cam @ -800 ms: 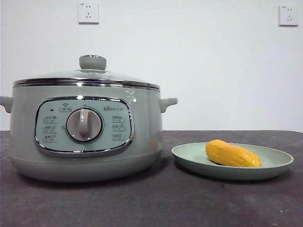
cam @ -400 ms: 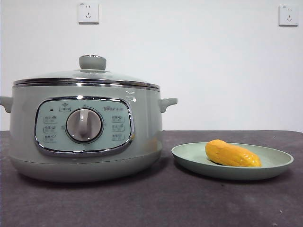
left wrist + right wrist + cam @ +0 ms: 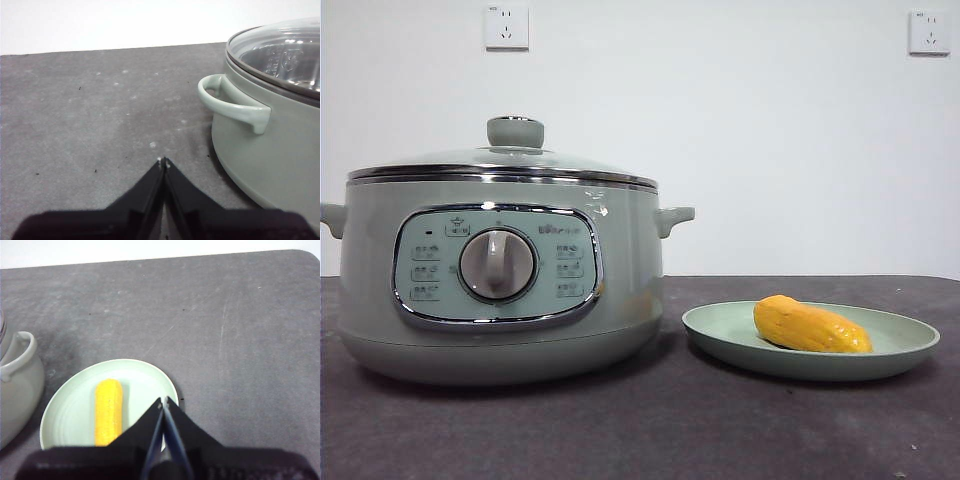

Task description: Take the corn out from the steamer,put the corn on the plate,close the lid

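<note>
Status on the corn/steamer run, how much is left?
It looks finished. Done: the stubby yellow-orange corn cob lies on the shallow pale green plate, and the domed clear glass lid sits on the round sage-green steamer pot. In hand: nothing; the left gripper is shut over bare table beside the pot, the right gripper shut above the plate. Left: nothing visible.
</note>
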You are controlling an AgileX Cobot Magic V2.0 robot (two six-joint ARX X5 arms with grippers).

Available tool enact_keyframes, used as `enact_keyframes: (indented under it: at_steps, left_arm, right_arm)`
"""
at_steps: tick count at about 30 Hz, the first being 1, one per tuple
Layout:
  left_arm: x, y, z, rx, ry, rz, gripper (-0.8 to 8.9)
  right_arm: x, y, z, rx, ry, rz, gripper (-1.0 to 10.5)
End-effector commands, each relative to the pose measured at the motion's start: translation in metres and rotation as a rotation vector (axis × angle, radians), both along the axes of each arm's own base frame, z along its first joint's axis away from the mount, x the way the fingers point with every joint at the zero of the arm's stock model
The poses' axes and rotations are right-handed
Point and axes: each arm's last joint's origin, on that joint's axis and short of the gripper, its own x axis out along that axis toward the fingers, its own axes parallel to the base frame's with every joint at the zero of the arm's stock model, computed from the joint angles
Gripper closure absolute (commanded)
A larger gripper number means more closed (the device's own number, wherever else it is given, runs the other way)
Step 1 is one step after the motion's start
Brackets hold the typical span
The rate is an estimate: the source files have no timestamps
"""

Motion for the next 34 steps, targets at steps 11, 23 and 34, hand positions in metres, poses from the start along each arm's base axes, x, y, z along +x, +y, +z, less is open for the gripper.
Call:
enact_keyframes:
  at_steps: [11, 23, 34]
  left_arm:
    - [0.001, 0.0, -0.004, 0.004, 0.008, 0.003, 8.16]
    - [0.001, 0.0, -0.004, 0.004, 0.008, 0.002, 8.16]
    - [0.001, 0.0, -0.004, 0.004, 0.008, 0.002, 8.16]
  right_arm:
    - [-0.003, -0.007, -0.008, -0.021, -0.044, -0.021, 9.4]
    - [-0.009, -0.028, -0.068, 0.05, -0.302, 0.036, 9.4]
    - [-0.01, -0.032, -0.111, 0.022, -0.258, 0.003, 9.4]
